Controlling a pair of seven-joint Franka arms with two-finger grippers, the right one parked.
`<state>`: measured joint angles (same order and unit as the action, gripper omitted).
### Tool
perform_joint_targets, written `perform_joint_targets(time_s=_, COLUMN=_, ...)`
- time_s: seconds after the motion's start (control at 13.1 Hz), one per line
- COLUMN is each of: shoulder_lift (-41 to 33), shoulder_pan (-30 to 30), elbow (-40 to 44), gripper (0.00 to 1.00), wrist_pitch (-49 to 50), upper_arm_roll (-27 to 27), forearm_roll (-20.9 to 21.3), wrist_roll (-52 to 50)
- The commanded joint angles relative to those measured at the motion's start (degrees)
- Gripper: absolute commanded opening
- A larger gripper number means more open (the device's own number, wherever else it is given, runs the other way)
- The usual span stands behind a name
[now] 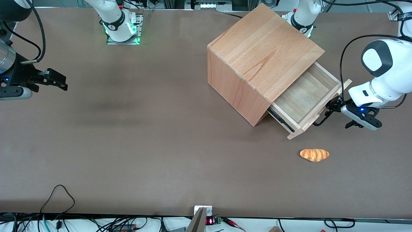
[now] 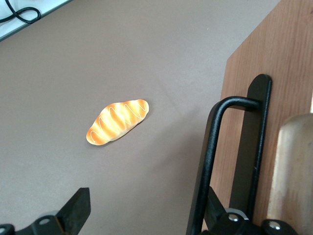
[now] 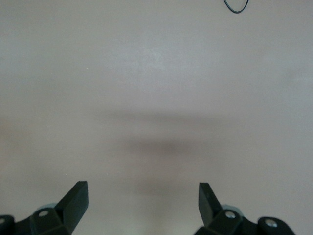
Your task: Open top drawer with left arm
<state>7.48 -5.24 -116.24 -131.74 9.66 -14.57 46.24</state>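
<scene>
On the counter [image 1: 128, 135], the beech cabinet [image 1: 257, 61] is seen with its top drawer [image 1: 305, 100] drawn well out. Just beside the drawer front, the released tool [image 1: 338, 111] straddles the black handle [image 2: 215, 161]; withdrawal is judged next. A bread roll [image 1: 314, 154] lies near the drawer.

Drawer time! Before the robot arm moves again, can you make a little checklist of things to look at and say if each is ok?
1. Top drawer pulled out of the cabinet: ok, its pale inside shows.
2. Gripper at the handle: ok, it sits in front of the drawer front.
3. Fingers around the bar: not ok, they are spread and the bar runs beside one finger.
4. Bread roll out of the way: ok, it lies on the table, nearer the front camera than the drawer.
5. Drawer fully out: cannot tell.
</scene>
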Motion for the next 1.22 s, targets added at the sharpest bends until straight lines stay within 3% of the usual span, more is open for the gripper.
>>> perform_joint_targets(time_s=0.0, shoulder_lift=4.8, shoulder_pan=-0.7, elbow=0.7, gripper=0.99, wrist_pitch=-3.4, upper_arm_roll=0.9, forearm_roll=0.4, wrist_roll=0.1)
perform_joint_targets(time_s=0.46, shoulder_lift=3.0, shoulder_pan=-0.6, elbow=4.8, gripper=1.0, wrist_pitch=3.0, upper_arm_roll=0.9, forearm_roll=0.4, wrist_roll=-2.9)
perform_joint_targets(time_s=0.84, shoulder_lift=1.9, shoulder_pan=-0.2, elbow=9.9, gripper=1.0, wrist_pitch=13.9, upper_arm_roll=1.1, forearm_roll=0.9, wrist_roll=-8.1)
perform_joint_targets(time_s=1.14, shoulder_lift=-0.1, shoulder_pan=-0.1, elbow=14.3, gripper=1.0, wrist_pitch=22.1, upper_arm_roll=1.3, forearm_roll=5.8, wrist_roll=-10.3)
